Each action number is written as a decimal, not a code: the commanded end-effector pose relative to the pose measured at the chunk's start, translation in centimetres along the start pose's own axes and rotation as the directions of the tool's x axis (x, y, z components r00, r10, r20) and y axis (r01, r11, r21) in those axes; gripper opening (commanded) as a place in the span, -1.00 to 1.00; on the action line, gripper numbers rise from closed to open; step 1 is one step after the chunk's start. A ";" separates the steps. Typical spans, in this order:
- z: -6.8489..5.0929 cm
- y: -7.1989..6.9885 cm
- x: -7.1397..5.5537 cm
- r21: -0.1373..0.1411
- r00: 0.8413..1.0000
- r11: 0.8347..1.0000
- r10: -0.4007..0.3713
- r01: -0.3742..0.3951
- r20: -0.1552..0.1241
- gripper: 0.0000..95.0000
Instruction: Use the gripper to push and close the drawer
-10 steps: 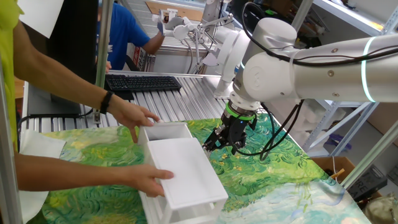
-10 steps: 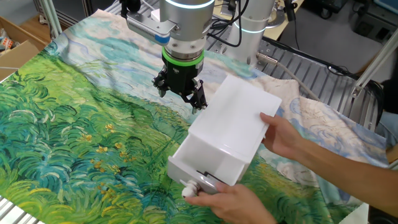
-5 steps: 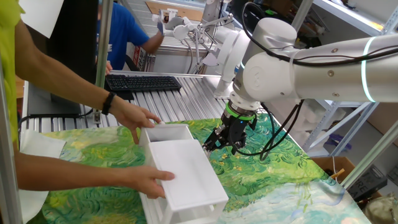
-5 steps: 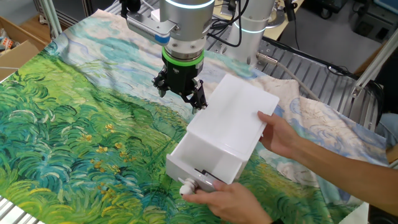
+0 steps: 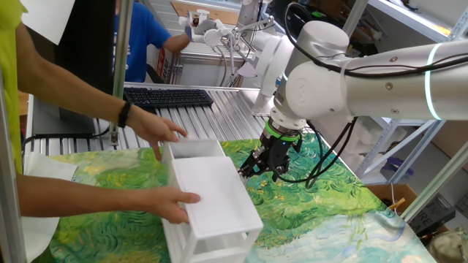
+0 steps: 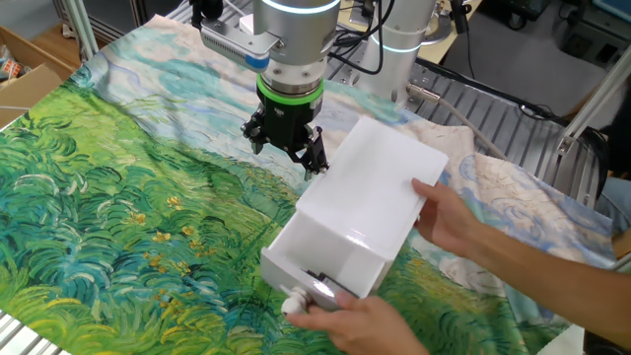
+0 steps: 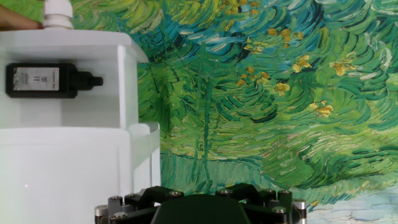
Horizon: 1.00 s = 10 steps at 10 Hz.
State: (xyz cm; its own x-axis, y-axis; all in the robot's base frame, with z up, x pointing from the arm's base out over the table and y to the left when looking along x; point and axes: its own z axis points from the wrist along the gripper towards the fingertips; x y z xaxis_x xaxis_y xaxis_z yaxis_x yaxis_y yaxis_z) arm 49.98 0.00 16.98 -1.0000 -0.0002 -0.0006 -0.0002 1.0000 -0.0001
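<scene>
Bulky white arm (image 5: pixel 344 69) reaching in from the side, bent downward at the wrist, green-ringed collar just above the gripper (image 5: pixel 265 166). Gripper (image 6: pixel 286 148) hanging well above the painted green cloth (image 6: pixel 108 197), just beside the back corner of the white cabinet (image 6: pixel 370 192), apparently apart from it, though hard to be sure from these angles. Black fingers pointing down at the cloth; jaws wide open.

Cabinet (image 5: pixel 212 193) lying on the cloth, held by a person: one hand (image 5: pixel 157 130) on the far end, the other hand (image 5: pixel 172 204) against the side. In the other fixed view, one hand (image 6: pixel 449 212) pressed on the cabinet's side, another hand (image 6: pixel 360 323) at the front by the white knob (image 6: pixel 293 301). Drawer (image 6: pixel 315 276) pulled partway out at the front end, away from the gripper. In the hand view, drawer (image 7: pixel 68 74) open above the cabinet body, a small black bottle (image 7: pixel 50 81) lying inside, knob (image 7: pixel 57 14) at the top edge.

Open cloth wide on the gripper's free side and ahead along the cabinet's flank; cabinet wall close on the other side. Ribbed metal table (image 5: pixel 212 120) and a keyboard (image 5: pixel 168 96) beyond the cloth's far edge.
</scene>
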 end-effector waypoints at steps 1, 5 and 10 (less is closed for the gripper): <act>0.0 0.0 0.0 0.000 1.000 1.000 0.000 0.000 -0.001 1.00; -0.1 0.0 -0.1 0.045 0.947 0.965 0.261 -0.258 -0.184 -1.00; -0.1 -0.1 -0.1 0.047 0.955 0.967 0.255 -0.251 -0.154 -1.00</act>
State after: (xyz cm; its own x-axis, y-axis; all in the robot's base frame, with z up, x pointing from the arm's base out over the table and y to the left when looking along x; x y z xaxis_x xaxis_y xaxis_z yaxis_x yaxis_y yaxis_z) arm 50.24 -0.03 17.06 -0.9540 0.2563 0.1558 0.2519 0.9666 -0.0478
